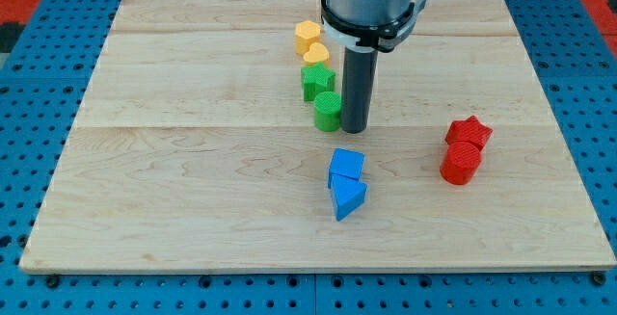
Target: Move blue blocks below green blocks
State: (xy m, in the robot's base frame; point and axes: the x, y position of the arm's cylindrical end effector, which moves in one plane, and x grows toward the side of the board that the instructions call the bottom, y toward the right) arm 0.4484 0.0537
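Two blue blocks lie below the board's middle: a blue cube (346,166) and, touching it just below, a blue triangle (349,198). Two green blocks stand above them: a green star (317,81) and a green cylinder (328,111), touching each other. My tip (354,127) rests on the board right beside the green cylinder, on its right, and just above the blue cube with a small gap.
Two yellow blocks, a hexagon (308,36) and a heart shape (316,57), stand above the green ones. A red star (469,132) and a red cylinder (460,165) sit at the view's right. The wooden board (145,180) lies on a blue pegboard.
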